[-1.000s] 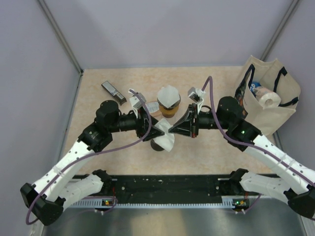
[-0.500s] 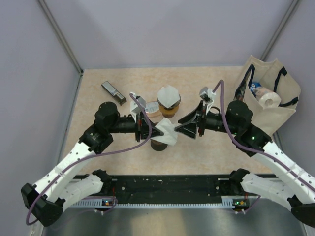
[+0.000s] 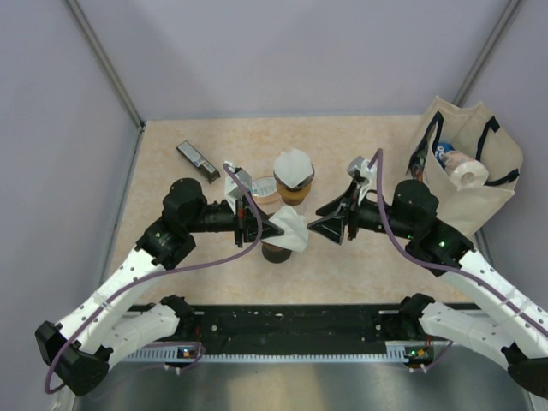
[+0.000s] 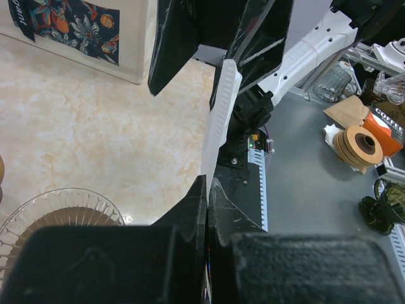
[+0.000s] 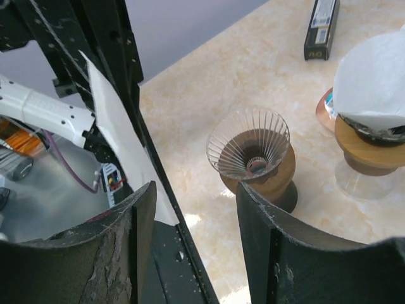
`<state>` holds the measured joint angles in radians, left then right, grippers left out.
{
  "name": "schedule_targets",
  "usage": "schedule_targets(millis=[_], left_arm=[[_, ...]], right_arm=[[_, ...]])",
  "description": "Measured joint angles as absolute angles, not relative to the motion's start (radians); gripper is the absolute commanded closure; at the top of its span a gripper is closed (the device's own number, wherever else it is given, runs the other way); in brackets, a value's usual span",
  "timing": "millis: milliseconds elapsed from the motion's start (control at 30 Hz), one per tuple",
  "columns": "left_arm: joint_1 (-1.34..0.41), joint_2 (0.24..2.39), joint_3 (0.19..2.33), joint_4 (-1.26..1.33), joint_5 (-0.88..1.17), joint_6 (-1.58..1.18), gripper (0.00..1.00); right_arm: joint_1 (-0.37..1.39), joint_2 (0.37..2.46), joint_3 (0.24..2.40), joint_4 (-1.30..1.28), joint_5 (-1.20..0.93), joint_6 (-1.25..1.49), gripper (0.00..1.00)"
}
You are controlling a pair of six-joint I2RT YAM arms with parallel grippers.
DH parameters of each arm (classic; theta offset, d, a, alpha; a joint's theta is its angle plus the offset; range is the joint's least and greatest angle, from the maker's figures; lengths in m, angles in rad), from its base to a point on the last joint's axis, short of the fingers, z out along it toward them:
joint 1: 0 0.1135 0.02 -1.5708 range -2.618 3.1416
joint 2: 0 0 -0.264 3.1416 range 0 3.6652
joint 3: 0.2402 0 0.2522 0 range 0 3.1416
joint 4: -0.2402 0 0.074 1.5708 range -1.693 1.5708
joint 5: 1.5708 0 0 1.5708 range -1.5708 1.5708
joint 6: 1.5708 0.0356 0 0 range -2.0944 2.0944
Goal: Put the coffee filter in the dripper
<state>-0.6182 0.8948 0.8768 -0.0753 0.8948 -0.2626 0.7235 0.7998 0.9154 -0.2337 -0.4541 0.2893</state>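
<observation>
A white coffee filter [image 3: 292, 229] hangs in the air just above the dripper [image 3: 273, 252], a ribbed glass cone on a wooden base. My left gripper [image 3: 276, 227] is shut on the filter's left edge. In the left wrist view the filter [image 4: 219, 120] shows edge-on, rising from the shut fingertips [image 4: 207, 185], with the dripper's rim [image 4: 60, 201] at lower left. My right gripper [image 3: 315, 226] stands open just right of the filter. In the right wrist view the filter [image 5: 120, 142] runs by the left finger, unclamped, and the dripper [image 5: 250, 152] lies beyond the open right gripper [image 5: 196, 196].
A second dripper with a filter in it [image 3: 294, 174] stands on an amber vessel just behind. A small round lid [image 3: 265, 186] lies beside it, a black box [image 3: 196, 159] at back left. A canvas tote bag [image 3: 479, 193] with items fills the right side. Walls close in around.
My left gripper has shut on the filter. My right gripper has opened, let go of it and drawn back slightly to the right. The filter has turned, its low front tip swinging back and a little to the right.
</observation>
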Motion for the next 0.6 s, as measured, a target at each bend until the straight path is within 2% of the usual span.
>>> schedule_targets(millis=[200, 600], left_arm=[[-0.618, 0.895, 0.877, -0.075, 0.888, -0.263, 1.0], [-0.618, 0.904, 0.877, -0.083, 0.857, -0.263, 1.0]], right_arm=[[0.723, 0.866, 0.915, -0.256, -0.492, 0.287, 0.47], [0.723, 0.865, 0.914, -0.252, -0.578, 0.288, 0.46]])
